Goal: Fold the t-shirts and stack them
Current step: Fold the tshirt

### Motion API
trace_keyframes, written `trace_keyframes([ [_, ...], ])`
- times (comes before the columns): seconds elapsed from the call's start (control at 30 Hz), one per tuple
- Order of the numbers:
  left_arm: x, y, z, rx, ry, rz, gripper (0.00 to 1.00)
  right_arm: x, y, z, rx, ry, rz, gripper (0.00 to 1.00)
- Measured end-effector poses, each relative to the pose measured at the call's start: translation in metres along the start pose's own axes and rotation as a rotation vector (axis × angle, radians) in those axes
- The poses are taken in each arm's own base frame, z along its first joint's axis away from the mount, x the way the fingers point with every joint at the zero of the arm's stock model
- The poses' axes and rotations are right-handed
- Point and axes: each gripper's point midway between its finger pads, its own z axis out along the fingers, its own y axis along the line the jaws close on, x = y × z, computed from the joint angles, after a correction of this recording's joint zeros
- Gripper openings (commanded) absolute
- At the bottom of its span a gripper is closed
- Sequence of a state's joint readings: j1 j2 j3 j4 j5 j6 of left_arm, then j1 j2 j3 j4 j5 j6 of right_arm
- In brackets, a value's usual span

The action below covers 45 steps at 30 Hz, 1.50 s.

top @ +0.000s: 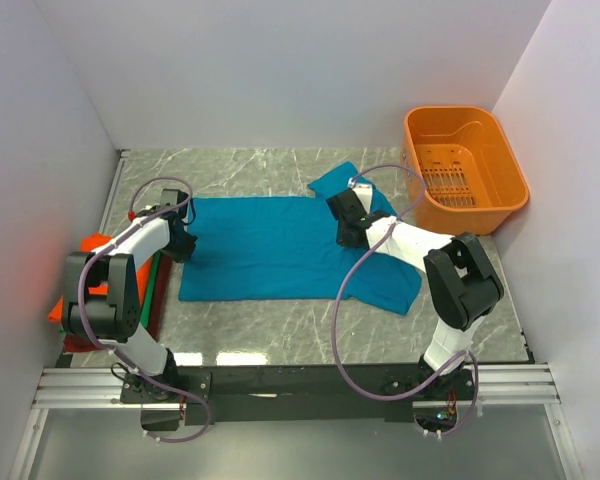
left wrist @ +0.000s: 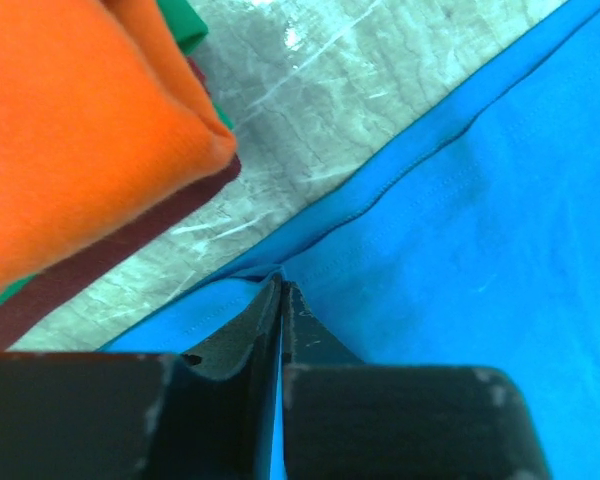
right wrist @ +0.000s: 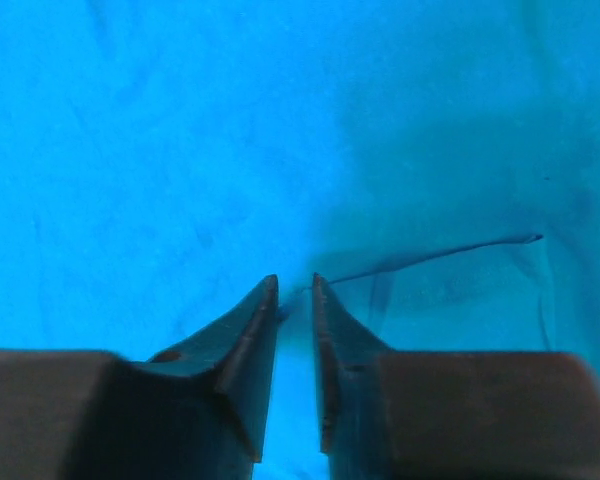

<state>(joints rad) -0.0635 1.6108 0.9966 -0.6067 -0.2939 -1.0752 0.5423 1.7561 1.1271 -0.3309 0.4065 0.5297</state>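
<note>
Teal cloth is lying spread across the middle of the surface [top: 280, 170]: the shirt [top: 270, 250], with the left gripper [left wrist: 282, 285] clamping its hem edge near the folded stack [left wrist: 70, 130], and the right gripper [right wrist: 295, 283] hovering over a ridge of it, jaws slightly open. To fold cleanly, I'd say both should be lifting together, keeping the cloth taut and the edges matched.

Four t-shirts [top: 260, 250], one orange basket [top: 450, 112].
</note>
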Motion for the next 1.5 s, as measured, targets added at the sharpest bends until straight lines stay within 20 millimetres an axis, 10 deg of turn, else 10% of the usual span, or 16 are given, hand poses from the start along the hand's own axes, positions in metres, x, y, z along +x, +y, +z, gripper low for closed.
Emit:
trace_keyframes([
  [0.17,0.002,-0.004,-0.001,0.028,0.014,0.013,0.54,0.000,0.003,0.000,-0.019,0.005,-0.005,0.50],
  [0.33,0.001,-0.013,-0.017,0.098,0.027,0.021,0.56,-0.013,-0.020,-0.002,-0.027,0.009,0.078,0.41],
  [0.63,0.014,-0.033,-0.048,0.232,0.062,0.086,0.56,-0.005,-0.123,0.006,0.070,0.054,0.306,0.38],
  [1.23,0.073,-0.045,-0.065,0.356,0.177,0.237,0.54,-0.017,-0.111,0.020,0.021,-0.018,0.300,0.36],
  [1.5,0.074,-0.049,-0.067,0.379,0.184,0.250,0.54,0.022,-0.102,0.007,0.113,0.094,0.153,0.38],
])
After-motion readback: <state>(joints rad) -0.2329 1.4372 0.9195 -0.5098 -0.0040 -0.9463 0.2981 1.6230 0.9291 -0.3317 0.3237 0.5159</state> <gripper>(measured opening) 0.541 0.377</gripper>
